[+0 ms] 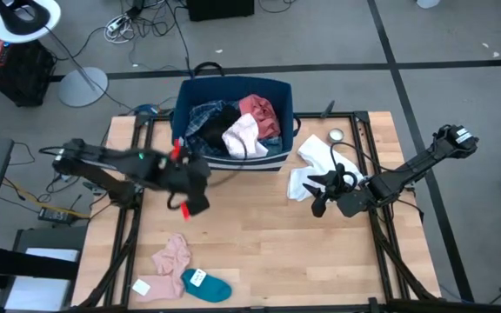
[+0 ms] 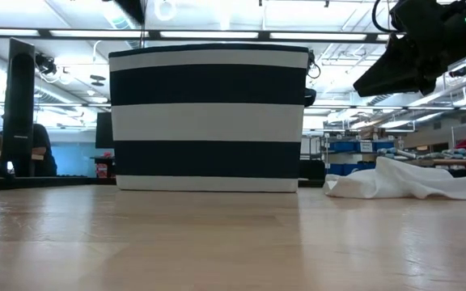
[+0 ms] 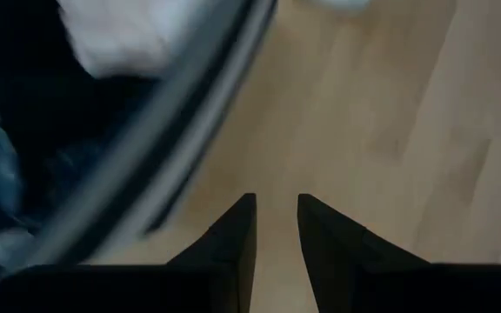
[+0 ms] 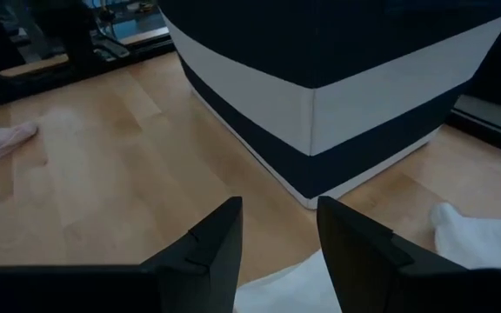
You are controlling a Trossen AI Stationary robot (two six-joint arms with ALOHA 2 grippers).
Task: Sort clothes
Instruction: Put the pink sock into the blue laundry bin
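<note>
The striped dark blue bin stands at the table's far middle and holds a coral-red piece, a pale piece and blue clothes. A white garment lies spread on the table right of the bin. Near the front left lie a pink piece, a teal sock and a small white piece. My left gripper hangs open over bare wood just in front of the bin, nothing between its fingers. My right gripper is open, raised above the white garment's near edge.
A small round metal tin sits on the table by the bin's right corner. The bin's wall stands tall across the middle of the low view. Bare wood stretches between the bin and the pieces at the front left.
</note>
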